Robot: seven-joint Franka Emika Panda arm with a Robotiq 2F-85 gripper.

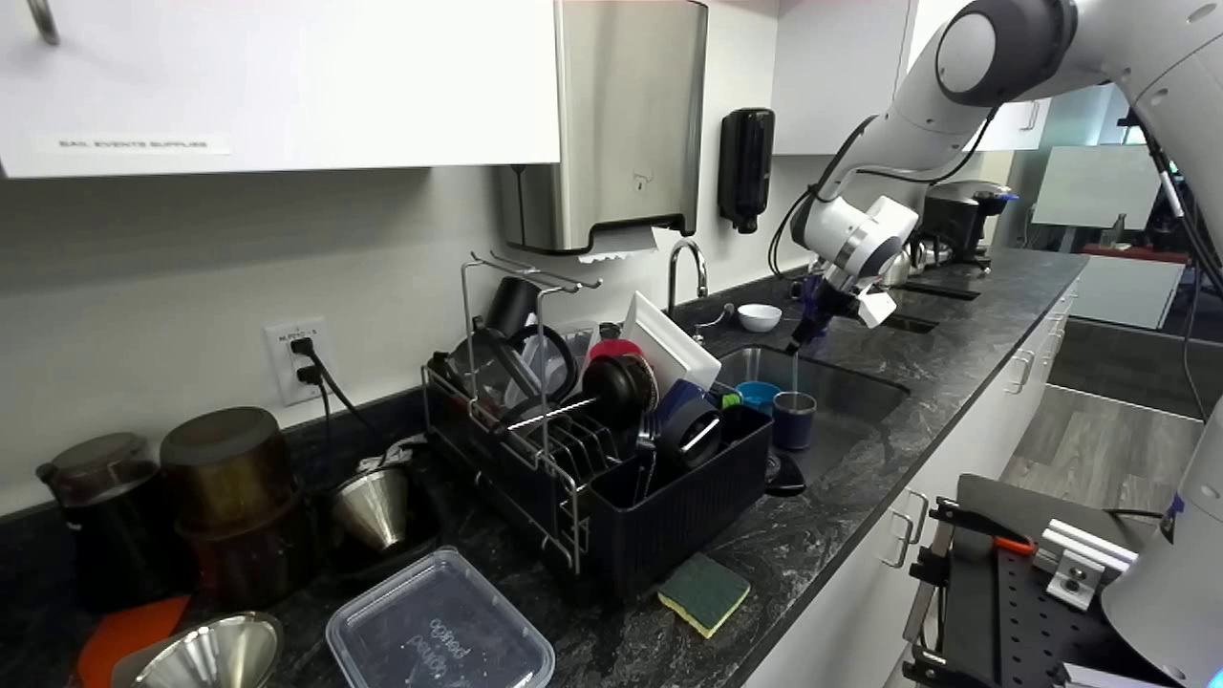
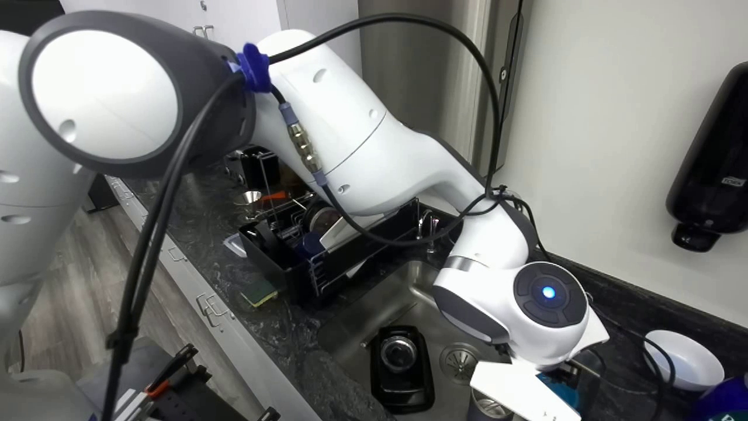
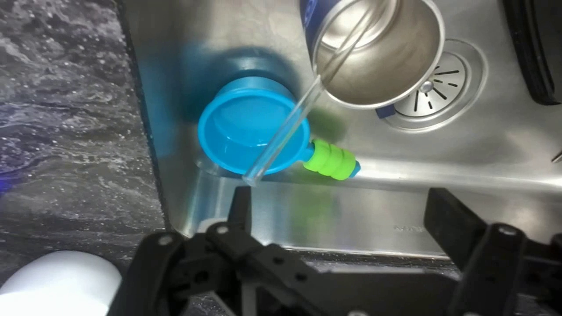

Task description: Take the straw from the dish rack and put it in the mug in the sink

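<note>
The clear straw (image 3: 281, 136) stands tilted inside the dark blue metal mug (image 3: 390, 79), leaning over its rim and passing above a blue cup. The straw also shows in an exterior view (image 1: 795, 371), rising from the mug (image 1: 794, 420). The mug stands in the steel sink (image 3: 439, 173). My gripper (image 3: 340, 191) is open and empty; in the wrist view the straw's upper end lies just by the left fingertip, and contact cannot be told. In an exterior view the gripper (image 1: 801, 336) is above the sink. The black dish rack (image 1: 669, 521) stands beside the sink, full of dishes.
The blue cup (image 3: 246, 127) with a green handle sits beside the mug. A black tray (image 2: 403, 386) lies in the sink near the drain (image 2: 460, 363). The faucet (image 1: 683, 272) and a white bowl (image 1: 760, 317) are behind the sink. A sponge (image 1: 705, 591) lies before the rack.
</note>
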